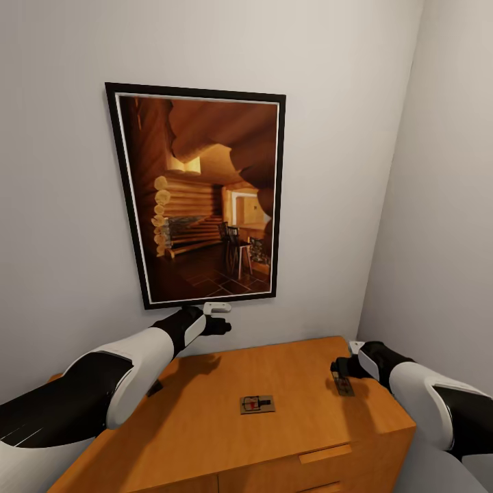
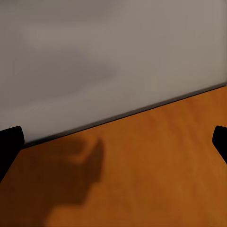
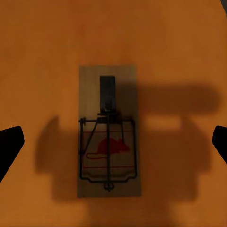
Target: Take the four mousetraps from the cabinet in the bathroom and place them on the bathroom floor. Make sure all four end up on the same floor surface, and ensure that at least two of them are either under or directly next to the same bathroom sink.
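Note:
At least three mousetraps lie flat on the orange-brown cabinet (image 1: 205,411). One mousetrap (image 1: 257,404) sits in the middle of the top. Another mousetrap (image 1: 344,387) lies near the right end, directly below my right gripper (image 1: 340,370). In the right wrist view that trap (image 3: 109,137) shows its dark wire and red mouse mark, with the open fingertips (image 3: 10,144) wide apart on either side, above it and not touching. My left gripper (image 1: 220,323) hovers open over the cabinet top's back edge by the wall; its fingertips (image 2: 9,142) hold nothing.
A large dark-framed picture (image 1: 202,195) of a log cabin hangs on the grey wall behind the cabinet. A second wall (image 1: 445,226) closes in on the right. Drawer pulls (image 1: 325,453) show on the cabinet front.

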Tool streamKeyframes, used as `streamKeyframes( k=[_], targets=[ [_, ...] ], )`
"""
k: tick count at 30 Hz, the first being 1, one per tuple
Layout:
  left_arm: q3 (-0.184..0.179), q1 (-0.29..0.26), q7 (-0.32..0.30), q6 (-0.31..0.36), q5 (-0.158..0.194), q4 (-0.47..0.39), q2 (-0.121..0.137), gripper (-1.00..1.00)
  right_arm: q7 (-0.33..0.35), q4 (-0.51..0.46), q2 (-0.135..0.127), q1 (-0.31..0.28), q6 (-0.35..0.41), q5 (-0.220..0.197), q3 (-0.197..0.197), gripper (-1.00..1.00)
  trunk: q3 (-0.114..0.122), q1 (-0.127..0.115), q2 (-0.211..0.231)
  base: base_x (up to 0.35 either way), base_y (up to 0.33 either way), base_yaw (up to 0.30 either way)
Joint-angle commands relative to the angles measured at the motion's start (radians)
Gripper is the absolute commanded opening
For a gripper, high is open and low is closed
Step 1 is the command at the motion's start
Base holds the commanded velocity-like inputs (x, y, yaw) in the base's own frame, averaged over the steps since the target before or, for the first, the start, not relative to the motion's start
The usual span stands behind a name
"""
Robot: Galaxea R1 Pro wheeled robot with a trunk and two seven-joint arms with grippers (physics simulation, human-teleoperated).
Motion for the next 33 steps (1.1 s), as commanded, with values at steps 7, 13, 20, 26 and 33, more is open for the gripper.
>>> streamKeyframes(
  k=[7, 13, 20, 26, 33],
  targets=[
    [-0.009, 0.0, -0.001, 0.004, 0.008, -0.001, 0.0, 1.0, 0.004, 0.0, 0.002, 0.013, -0.016, 0.01, -0.008, 1.0, 0.0, 0.0, -0.001, 0.0, 0.0, 0.0],
    [-0.009, 0.0, -0.001, 0.004, 0.008, -0.001, 0.0, 1.0, 0.004, 0.0, 0.004, 0.016, -0.025, 0.01, -0.008, 1.0, 0.0, 0.0, -0.001, 0.0, 0.0, 0.0],
    [-0.009, 0.0, -0.001, 0.004, 0.008, -0.001, 0.0, 1.0, 0.004, 0.0, 0.004, 0.018, -0.029, 0.01, -0.008, 1.0, 0.0, 0.0, -0.001, 0.0, 0.0, 0.0],
    [-0.009, 0.0, -0.001, 0.004, 0.008, -0.001, 0.0, 1.0, 0.004, 0.0, 0.004, 0.018, -0.03, 0.011, -0.008, 1.0, 0.0, 0.0, -0.001, 0.0, 0.0, 0.0],
    [-0.009, 0.0, -0.001, 0.004, 0.009, -0.001, 0.0, 1.0, 0.004, -0.001, 0.003, 0.018, -0.029, 0.012, -0.008, 1.0, 0.0, 0.0, -0.001, 0.0, 0.0, 0.0]
  ],
)
